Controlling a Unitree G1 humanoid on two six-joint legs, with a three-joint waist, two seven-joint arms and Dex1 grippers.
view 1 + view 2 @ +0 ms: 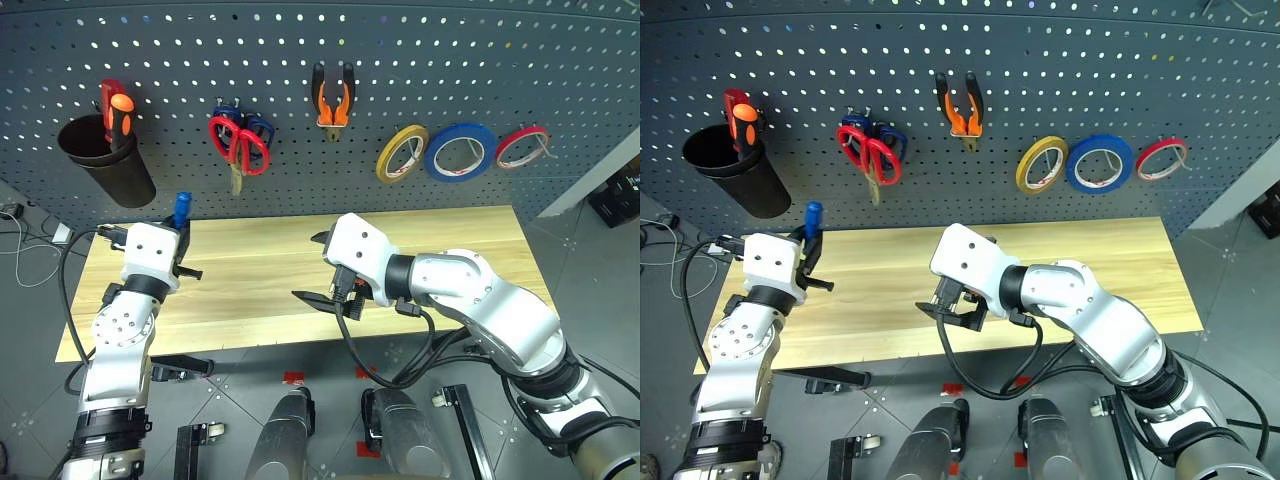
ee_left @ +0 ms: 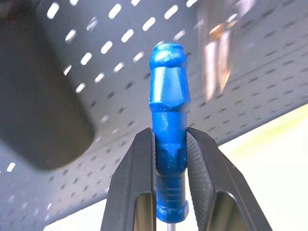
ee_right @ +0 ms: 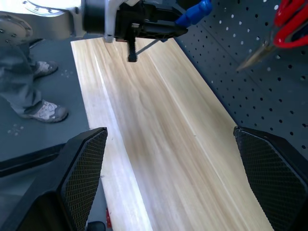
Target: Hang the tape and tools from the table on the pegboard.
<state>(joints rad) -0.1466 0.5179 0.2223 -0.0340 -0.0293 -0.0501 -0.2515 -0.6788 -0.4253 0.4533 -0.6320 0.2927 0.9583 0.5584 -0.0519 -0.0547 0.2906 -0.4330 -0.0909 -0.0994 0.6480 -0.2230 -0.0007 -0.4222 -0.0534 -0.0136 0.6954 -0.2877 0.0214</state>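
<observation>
My left gripper [image 1: 178,243] is shut on the blue handle of the screwdriver [image 1: 182,209], held handle-up over the left end of the wooden table [image 1: 450,240], just below the black cup. In the left wrist view both fingers [image 2: 139,187] clamp the handle [image 2: 168,96]. My right gripper [image 1: 318,270] hangs open over the table's middle with nothing between its fingers [image 3: 82,168]. On the pegboard [image 1: 560,60] hang the red-handled scissors [image 1: 240,145], the orange-and-black pliers [image 1: 333,100] and the blue tape [image 1: 460,152].
A black cup [image 1: 105,160] on the pegboard's left holds a red-and-orange-handled tool [image 1: 115,110]. Blue-handled scissors [image 1: 258,128] hang behind the red ones. A yellow roll [image 1: 401,153] and a red roll [image 1: 522,146] flank the blue tape. A person's shoes [image 3: 43,110] stand beyond the table's left end.
</observation>
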